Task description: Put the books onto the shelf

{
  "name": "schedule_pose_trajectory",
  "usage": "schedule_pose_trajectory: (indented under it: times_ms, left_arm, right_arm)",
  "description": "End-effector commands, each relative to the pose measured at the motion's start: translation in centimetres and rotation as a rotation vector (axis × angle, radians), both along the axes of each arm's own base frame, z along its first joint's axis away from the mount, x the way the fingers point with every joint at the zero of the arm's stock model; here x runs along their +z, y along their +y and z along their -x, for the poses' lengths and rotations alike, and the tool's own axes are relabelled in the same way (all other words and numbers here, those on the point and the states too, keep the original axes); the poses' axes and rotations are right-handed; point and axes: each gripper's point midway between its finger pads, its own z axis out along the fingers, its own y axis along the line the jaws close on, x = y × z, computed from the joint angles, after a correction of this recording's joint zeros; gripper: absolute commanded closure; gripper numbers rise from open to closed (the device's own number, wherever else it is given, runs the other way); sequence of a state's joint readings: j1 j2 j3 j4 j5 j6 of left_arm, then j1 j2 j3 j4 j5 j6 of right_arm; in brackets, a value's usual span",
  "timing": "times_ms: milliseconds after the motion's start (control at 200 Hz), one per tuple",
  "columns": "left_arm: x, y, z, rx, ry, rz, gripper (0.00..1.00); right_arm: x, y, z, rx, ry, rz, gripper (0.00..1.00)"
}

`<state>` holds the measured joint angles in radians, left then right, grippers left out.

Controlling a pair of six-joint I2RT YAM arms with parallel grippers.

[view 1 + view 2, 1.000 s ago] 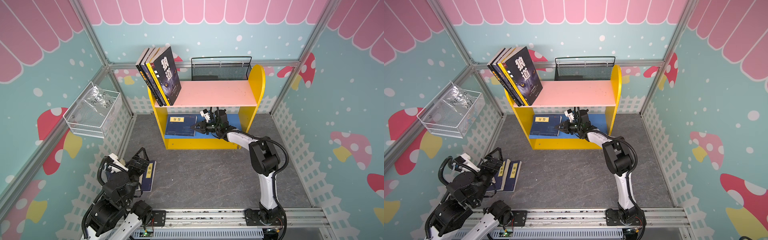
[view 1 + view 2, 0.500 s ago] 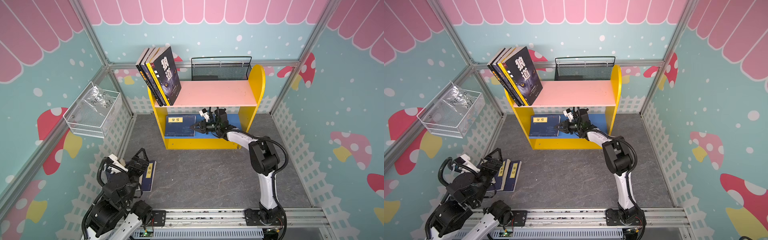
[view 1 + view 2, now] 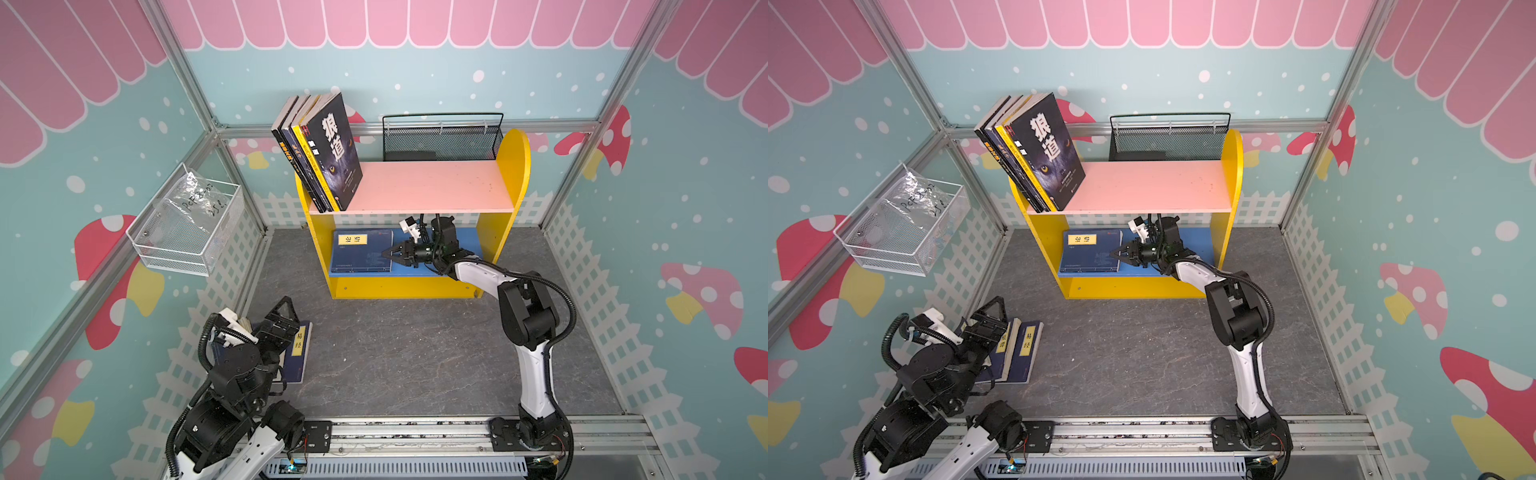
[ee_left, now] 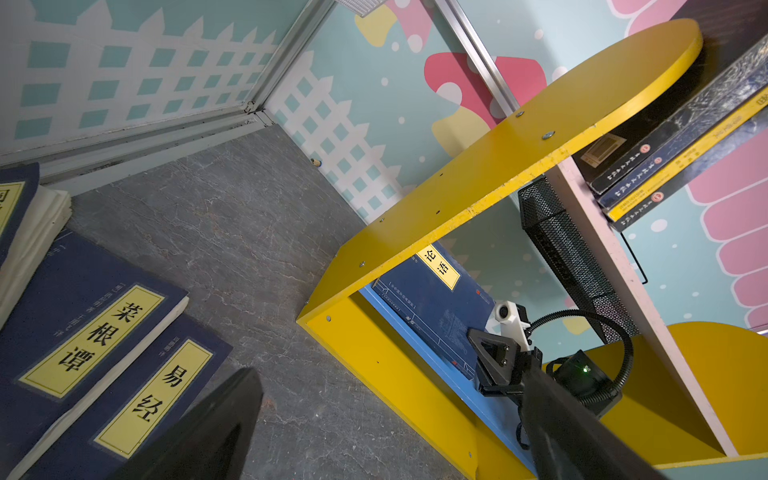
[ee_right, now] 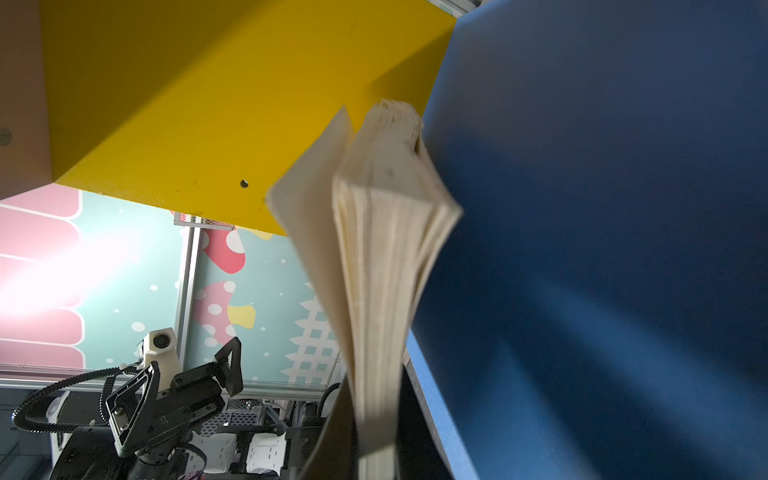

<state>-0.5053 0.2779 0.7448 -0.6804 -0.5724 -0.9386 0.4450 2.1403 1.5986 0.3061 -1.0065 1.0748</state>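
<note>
The small two-tier wooden shelf [image 3: 514, 174] with yellow round-topped sides stands at the middle of the back edge of the grey stone-look worktop [image 3: 415, 353]. On its pink upper board [image 3: 436, 187] four paperback books [image 3: 328, 153] stand at the left end, leaning against the yellow side. The outermost has a dark cover with an animal's eyes.

On the blue lower board [image 3: 1202, 241] a navy book with a yellow title label [image 3: 359, 255] lies at the left end, cover up. The right gripper [image 3: 388, 252] reaches in under the pink board from the right. Its fingers are pressed together on that book's right-hand edge. In the right wrist view the cream page block [image 5: 382, 249] runs down between the dark fingers.

Near the front left corner of the worktop more navy paperbacks with yellow labels [image 3: 1021, 351] lie flat, partly overlapping; the left wrist view shows three. The left gripper [image 3: 986, 322] hangs well above them with its fingers spread wide.

Behind the shelf a black wire mesh basket [image 3: 440, 141] sits against the back wall. A white wire basket [image 3: 183, 237] holding a clear plastic bag [image 3: 195, 203] hangs on the left wall.
</note>
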Motion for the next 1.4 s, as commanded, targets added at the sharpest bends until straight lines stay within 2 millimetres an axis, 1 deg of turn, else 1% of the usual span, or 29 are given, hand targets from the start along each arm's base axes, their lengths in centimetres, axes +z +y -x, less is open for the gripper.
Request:
schedule_pose_trajectory:
  times_ms: [0,305,440,635,735,851,976,1056,1261,1341,1396]
  left_arm:
    - [-0.8,0.1,-0.1,0.013,0.022,0.007,0.00]
    - [-0.9,-0.1,-0.3,0.008,0.026,0.009,0.00]
    - [-0.9,-0.2,-0.4,0.008,0.027,0.011,0.00]
    - [-1.1,-0.1,-0.3,0.010,0.027,0.010,0.00]
    - [-1.1,-0.1,-0.4,0.012,0.028,0.010,0.00]
    - [-1.3,-0.2,-0.4,0.009,0.034,0.009,0.00]
    - [-1.4,-0.2,-0.4,0.009,0.035,0.010,0.00]
    - [-1.5,-0.1,-0.4,0.010,0.034,0.012,0.00]
    - [-1.7,-0.1,-0.4,0.015,0.037,0.012,0.00]
    - [-1.8,-0.1,-0.4,0.015,0.041,0.013,0.00]
    - [-1.9,-0.1,-0.4,0.015,0.042,0.012,0.00]
  right_arm:
    - [1.0,0.5,-0.2,0.025,-0.035,-0.029,0.88]
    - [0.5,1.1,0.0,0.035,-0.021,-0.027,0.87]
    - [-0.1,1.5,-0.2,0.028,-0.006,-0.021,0.86]
    - [-0.2,1.5,-0.4,0.020,-0.006,-0.019,0.86]
    - [-0.5,1.7,-0.6,0.018,-0.001,-0.017,0.81]
    - [-1.1,1.7,-0.9,0.010,0.012,-0.006,0.80]
    - [-1.6,1.5,-1.5,-0.024,0.023,0.016,0.68]
    - [-1.5,1.5,-1.7,-0.033,0.021,0.024,0.64]
    - [-1.2,1.1,-1.6,-0.047,0.004,0.062,0.64]
    - [-1.2,1.0,-1.7,-0.053,-0.002,0.072,0.60]
    - [-1.2,1.0,-1.5,-0.056,-0.003,0.083,0.60]
